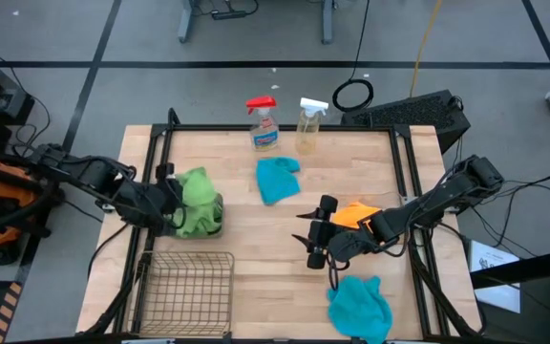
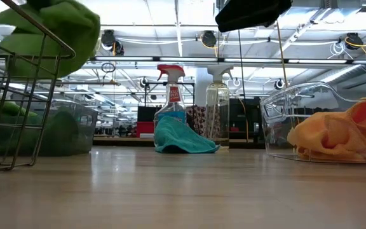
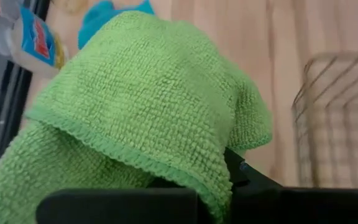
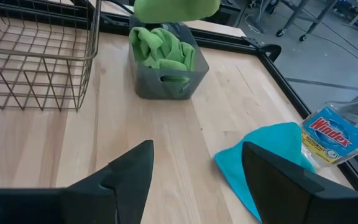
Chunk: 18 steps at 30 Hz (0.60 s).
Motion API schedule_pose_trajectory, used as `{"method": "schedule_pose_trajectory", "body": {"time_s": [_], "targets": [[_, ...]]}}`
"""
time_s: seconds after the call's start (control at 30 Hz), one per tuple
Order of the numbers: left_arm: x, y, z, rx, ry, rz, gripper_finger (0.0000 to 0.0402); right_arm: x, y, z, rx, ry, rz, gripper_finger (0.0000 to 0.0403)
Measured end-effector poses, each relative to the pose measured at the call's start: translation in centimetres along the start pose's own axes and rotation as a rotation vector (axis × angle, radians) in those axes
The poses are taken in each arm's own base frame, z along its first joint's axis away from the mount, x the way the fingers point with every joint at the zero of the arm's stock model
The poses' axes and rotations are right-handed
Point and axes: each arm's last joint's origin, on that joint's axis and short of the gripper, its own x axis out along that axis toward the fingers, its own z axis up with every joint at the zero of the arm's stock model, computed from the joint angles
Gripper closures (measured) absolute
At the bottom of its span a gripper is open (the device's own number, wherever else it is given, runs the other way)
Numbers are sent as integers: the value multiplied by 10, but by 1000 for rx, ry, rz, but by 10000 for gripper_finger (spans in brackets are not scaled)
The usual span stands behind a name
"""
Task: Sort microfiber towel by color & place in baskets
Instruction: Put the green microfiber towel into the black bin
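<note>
A: Hanging from the left end effector is a green microfiber towel, clenched tight and held just above the smoky grey tub. Why there?

B: Another green towel is already seen inside that tub, so it's judged to be the green bin; the towel is held over it for a drop w/ no drag on the rim.

A: Right end effector?

B: Released, fingers spread, nothing gripped. It's parked mid-desk, pointed toward the left side, prob. kept clear of the drop.

A: Other towels?

B: An orange towel is lying in the clear tub by the right arm. One teal towel is left near the spray bottles, another teal towel at the desk's near edge. The wire basket appears to hold nothing, likely meant for teal.
</note>
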Motion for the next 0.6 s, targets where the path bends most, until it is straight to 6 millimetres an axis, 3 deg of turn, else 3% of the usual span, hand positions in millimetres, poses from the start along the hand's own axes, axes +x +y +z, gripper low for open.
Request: {"method": "schedule_pose_trajectory", "body": {"time_s": [0.3, 0.6], "targets": [[6, 0, -6, 190, 144, -57, 380, 0, 0, 3, 15, -23, 2, 167], [39, -8, 4, 294, 373, -63, 391, -1, 1, 10, 16, -84, 8, 167]]}}
